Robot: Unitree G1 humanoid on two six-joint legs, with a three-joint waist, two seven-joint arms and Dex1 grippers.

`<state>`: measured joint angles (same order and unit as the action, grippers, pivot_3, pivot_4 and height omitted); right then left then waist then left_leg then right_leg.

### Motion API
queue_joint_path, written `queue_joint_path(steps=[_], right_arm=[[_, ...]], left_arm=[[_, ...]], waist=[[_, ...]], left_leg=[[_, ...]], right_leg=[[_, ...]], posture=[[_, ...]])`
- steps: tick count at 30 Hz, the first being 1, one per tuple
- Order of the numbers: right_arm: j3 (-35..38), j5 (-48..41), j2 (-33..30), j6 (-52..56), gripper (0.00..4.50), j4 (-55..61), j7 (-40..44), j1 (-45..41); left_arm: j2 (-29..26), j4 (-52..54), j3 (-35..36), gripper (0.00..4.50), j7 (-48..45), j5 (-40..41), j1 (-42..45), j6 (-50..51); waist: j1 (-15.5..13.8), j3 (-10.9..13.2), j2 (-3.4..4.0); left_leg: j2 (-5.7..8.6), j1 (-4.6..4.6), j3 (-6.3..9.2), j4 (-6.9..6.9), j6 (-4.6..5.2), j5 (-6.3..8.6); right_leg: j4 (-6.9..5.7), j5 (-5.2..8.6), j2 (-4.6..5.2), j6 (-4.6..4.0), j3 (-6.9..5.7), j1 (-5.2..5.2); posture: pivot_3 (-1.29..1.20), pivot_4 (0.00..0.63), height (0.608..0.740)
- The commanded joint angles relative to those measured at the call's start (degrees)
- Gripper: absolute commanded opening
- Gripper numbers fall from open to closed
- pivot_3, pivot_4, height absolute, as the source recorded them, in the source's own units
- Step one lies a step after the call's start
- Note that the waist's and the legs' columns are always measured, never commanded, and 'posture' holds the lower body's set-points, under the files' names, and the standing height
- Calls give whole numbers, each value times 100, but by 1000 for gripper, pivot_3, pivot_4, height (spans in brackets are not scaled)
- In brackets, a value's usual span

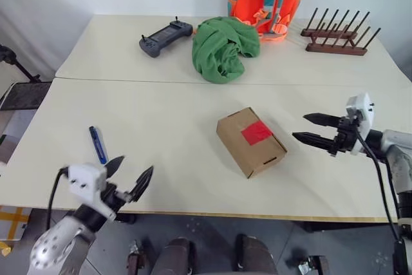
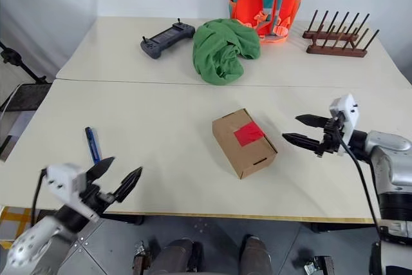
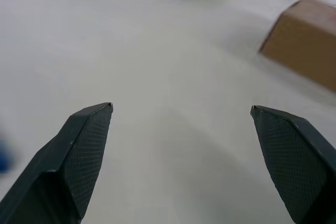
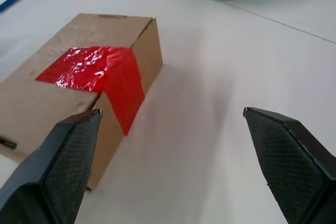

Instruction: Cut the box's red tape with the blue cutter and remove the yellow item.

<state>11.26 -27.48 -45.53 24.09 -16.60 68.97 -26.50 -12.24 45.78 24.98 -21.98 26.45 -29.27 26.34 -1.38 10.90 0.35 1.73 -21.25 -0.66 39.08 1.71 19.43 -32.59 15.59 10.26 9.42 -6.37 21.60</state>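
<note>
A: Cutter (image 1: 98, 144) first. Where's it at?

B: Blue cutter lies flat on the table (image 1: 161, 178), near the front edge, robot's left side, just ahead of the left gripper (image 1: 132, 176). Not touching. Fingers spread wide, nothing between them.

A: How'd it handle?

B: Slim, stiff, prob. light, smooth plastic I'd guess, so could roll or skid under the pads. Best pinch mid-body, across the narrow width, coming down from above. It sits low on the surface, so fingertips must nearly scrape the top.

A: Box (image 1: 251, 142)?

B: Mid-table, closed, sitting at an angle, well apart from the cutter. Red tape (image 4: 94, 72) runs over the top and folds down one long side face. Looks glossy, wrinkled, thin. Cardboard's light, will likely slide when the blade drags, so it needs bracing.

A: Right side?

B: Right gripper (image 1: 314, 128) hovers just beside the box's taped side, fingers wide apart, holding nothing. Could steady the box by its side walls.

A: Yellow item?

B: Presumably inside; can't tell.
</note>
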Motion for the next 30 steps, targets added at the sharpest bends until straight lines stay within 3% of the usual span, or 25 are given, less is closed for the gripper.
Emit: queue_joint_path(steps=[1,4,8,16,27,30], right_arm=[[-97,-20,134,35,4500,70,-53,-253],[-223,28,332,2,4500,36,-146,-421],[-280,-8,521,41,4500,128,-241,-545],[-114,-460,404,388,4500,791,-16,-467],[-154,-657,327,528,4500,1275,36,-665],[-172,-668,381,531,4500,1259,-4,-767]], left_arm=[[237,238,450,4476,512,13,-79,-339],[465,150,764,4476,1419,396,322,218],[378,97,751,4476,2269,283,987,930],[304,-452,941,4476,3766,300,2800,2897],[277,-1189,964,4476,4134,104,3916,4468],[255,-1349,1130,3934,4228,-90,4094,4767]], waist=[[-25,3,6],[-39,5,8],[-34,4,8],[-16,4,7],[-12,4,7],[-12,3,8]], left_leg=[[-1,0,1,0,0,1],[3,-1,3,0,4,5],[5,-3,4,0,7,6],[4,-1,7,1,4,9],[-6,4,7,3,-22,21],[-20,7,6,3,-31,20]], right_leg=[[5,1,0,-2,-1,0],[4,-1,5,-5,-1,0],[-26,-2,4,-3,-1,1],[-37,-4,-5,1,-5,4],[-38,-4,-42,1,-1,6],[-40,-4,-51,1,2,7]], posture=[[0,150,740],[0,150,740],[0,150,740],[0,150,740],[0,150,740],[0,150,740]])
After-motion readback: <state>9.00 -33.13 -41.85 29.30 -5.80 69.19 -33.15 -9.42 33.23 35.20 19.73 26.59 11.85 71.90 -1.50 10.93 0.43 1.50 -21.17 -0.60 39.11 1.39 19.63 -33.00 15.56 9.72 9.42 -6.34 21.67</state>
